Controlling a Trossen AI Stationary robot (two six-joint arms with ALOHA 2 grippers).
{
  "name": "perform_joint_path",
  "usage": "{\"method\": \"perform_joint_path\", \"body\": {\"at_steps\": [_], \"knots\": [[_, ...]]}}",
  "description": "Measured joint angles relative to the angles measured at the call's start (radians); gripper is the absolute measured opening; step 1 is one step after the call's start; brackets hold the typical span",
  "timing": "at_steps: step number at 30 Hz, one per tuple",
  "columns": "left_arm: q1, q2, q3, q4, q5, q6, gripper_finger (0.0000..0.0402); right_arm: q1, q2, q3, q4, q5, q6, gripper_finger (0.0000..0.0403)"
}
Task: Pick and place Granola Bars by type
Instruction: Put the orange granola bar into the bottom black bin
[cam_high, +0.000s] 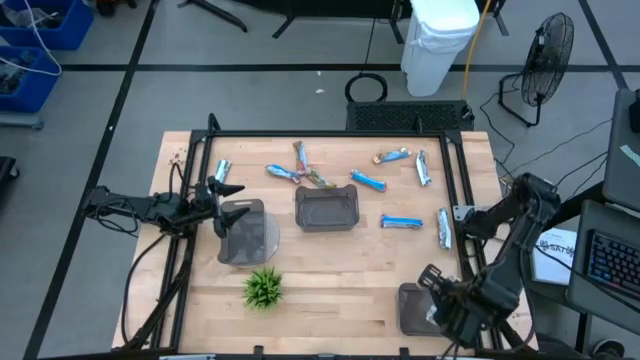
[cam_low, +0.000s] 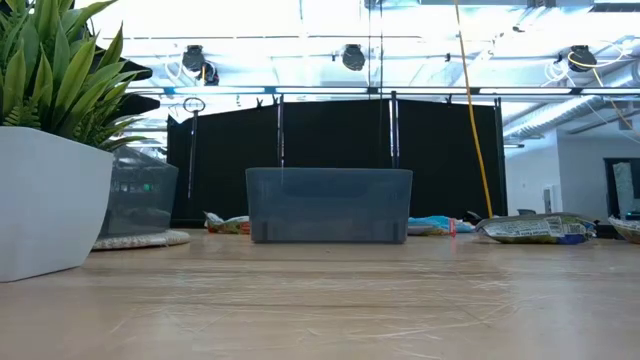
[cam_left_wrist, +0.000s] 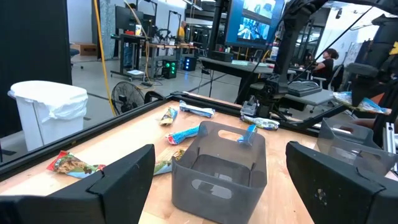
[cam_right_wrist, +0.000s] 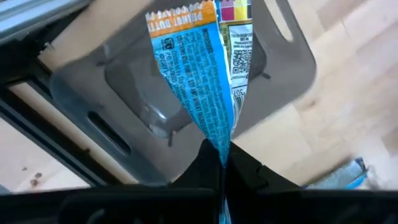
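Several granola bars lie flat on the far half of the table: blue ones (cam_high: 368, 181) (cam_high: 400, 222), blue-and-orange ones (cam_high: 318, 181) (cam_high: 393, 156), silver-grey ones (cam_high: 423, 168) (cam_high: 444, 228) (cam_high: 222, 172). My right gripper (cam_high: 440, 300) is at the near right corner above a dark grey tray (cam_high: 410, 308), shut on a blue-and-orange bar (cam_right_wrist: 205, 74). My left gripper (cam_high: 222, 200) is open and holds nothing. It hovers at the left beside another grey tray (cam_high: 247, 232), facing the centre tray (cam_left_wrist: 217, 168). My right gripper (cam_right_wrist: 222, 158) pinches the blue-and-orange bar by the narrow crimped end (cam_right_wrist: 221, 143) between its two fingers. The bar reaches out past the fingertips, lifted clear over the open right tray (cam_right_wrist: 124, 93). Its other, wider end (cam_right_wrist: 186, 15) is free.
A third grey tray (cam_high: 327, 208) stands mid-table, seen side-on in the low view (cam_low: 328, 205). A small green plant (cam_high: 263, 288) in a white pot (cam_low: 50, 200) sits near the front edge. A black frame (cam_high: 330, 133) borders the table. Bare wood lies between the plant and the right tray.
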Motion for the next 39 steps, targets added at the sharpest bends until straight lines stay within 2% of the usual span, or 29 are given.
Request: {"method": "perform_joint_path", "body": {"at_steps": [7, 14, 28, 39], "knots": [[0.0, 0.0, 0.0, 0.0, 0.0, 0.0, 0.0361, 0.081, 0.041, 0.0, 0.106, 0.021, -0.018, 0.0], [0.0, 0.0, 0.0, 0.0, 0.0, 0.0, 0.0361, 0.136, 0.104, -0.009, 0.139, 0.055, -0.034, 0.0], [0.0, 0.0, 0.0, 0.0, 0.0, 0.0, 0.0361, 0.162, 0.111, -0.248, 0.267, 0.061, -0.035, 0.0], [0.0, 0.0, 0.0, 0.0, 0.0, 0.0, 0.0361, 0.163, 0.111, -0.326, 0.344, 0.045, -0.012, 0.0]]}}
